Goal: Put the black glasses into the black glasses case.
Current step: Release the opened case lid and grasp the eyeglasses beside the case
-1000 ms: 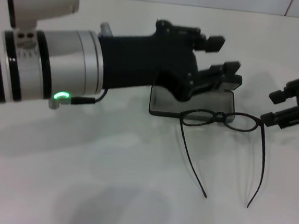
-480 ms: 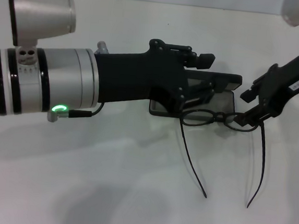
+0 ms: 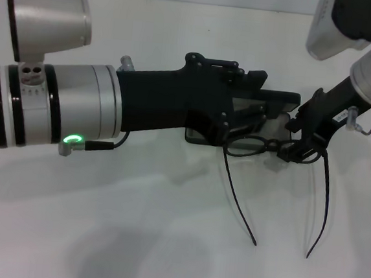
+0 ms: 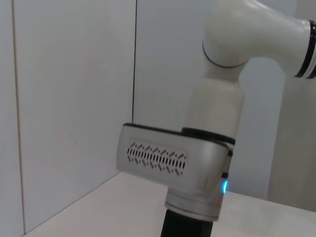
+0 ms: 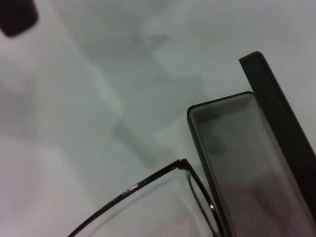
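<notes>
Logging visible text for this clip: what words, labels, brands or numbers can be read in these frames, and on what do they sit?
No text can be read in any view.
black glasses case: no lettering visible on the open case; the left gripper covers much of it.
black glasses: a tiny pale mark on the temple in the right wrist view, too small to read.
right gripper: a small white label on its body, too blurred to read.

Left arm: lying stretched across the front, its left hand (image 3: 257, 96) pointing toward the right hand.
Right hand (image 3: 300, 141): angling downward from its raised, bent wrist, fingers partly open.
</notes>
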You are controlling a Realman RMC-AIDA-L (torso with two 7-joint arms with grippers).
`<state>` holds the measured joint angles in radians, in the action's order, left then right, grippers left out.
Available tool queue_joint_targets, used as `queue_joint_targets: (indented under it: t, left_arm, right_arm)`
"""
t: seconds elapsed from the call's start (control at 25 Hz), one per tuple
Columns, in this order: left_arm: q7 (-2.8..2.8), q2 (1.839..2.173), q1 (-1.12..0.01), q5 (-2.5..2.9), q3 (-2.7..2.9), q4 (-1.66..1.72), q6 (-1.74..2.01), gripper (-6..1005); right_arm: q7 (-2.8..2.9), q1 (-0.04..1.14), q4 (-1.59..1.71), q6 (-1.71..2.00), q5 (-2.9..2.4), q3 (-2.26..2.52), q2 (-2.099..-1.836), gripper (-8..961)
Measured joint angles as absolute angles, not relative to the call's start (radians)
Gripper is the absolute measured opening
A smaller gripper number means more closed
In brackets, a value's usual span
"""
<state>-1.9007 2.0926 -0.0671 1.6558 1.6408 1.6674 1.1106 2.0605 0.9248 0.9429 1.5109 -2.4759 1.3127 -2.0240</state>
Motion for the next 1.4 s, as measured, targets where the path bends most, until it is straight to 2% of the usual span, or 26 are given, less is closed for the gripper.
queue_joint_targets:
  t: [0.28,0.48,0.72,0.92,1.4]
  left_arm:
    - [-1.899,2.092,-0.067,1.655,1.639,1.656,1.111,391]
    - [-1.899,2.092,-0.075,1.655,1.636,1.639,1.111,387]
    - [-1.896,2.092,-0.073,1.655,1.635,1.636,1.111,382]
    - [-1.895,2.092,-0.073,1.655,1.635,1.623,1.111,377]
    - [-1.894,2.092,-0.068,1.655,1.635,1.618,1.111,367]
  right_arm:
    - [2.055,0.932,0.907,1.457,-2.467,1.334,-2.025,610]
    - [2.041,0.955,0.855,1.437,-2.453,1.341,-2.025,521]
    - [2.038,0.971,0.822,1.419,-2.43,1.382,-2.027,466]
    - [2.038,0.975,0.819,1.416,-2.417,1.392,-2.028,303]
    - [2.037,0.963,0.826,1.423,-2.394,1.412,-2.028,212]
